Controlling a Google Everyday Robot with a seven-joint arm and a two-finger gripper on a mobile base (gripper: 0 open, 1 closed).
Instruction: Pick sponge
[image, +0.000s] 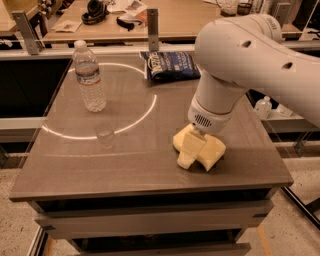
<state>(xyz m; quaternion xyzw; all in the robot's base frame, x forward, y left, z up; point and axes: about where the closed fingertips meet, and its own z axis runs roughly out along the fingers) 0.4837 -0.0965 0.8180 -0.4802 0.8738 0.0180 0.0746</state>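
The pale yellow sponge (214, 151) lies flat on the grey table (125, 155), near its front right corner. My gripper (190, 152) points down from the big white arm (235, 60) and sits right on the sponge, covering its middle. The sponge's left end (180, 138) and right end show on either side of the gripper. The sponge rests on the table surface.
A clear water bottle (90, 77) stands at the back left. A small clear glass (105, 136) stands in front of it. A dark blue chip bag (170, 65) lies at the back edge. A metal post (152, 22) stands behind it. The table's front edge is close to the sponge.
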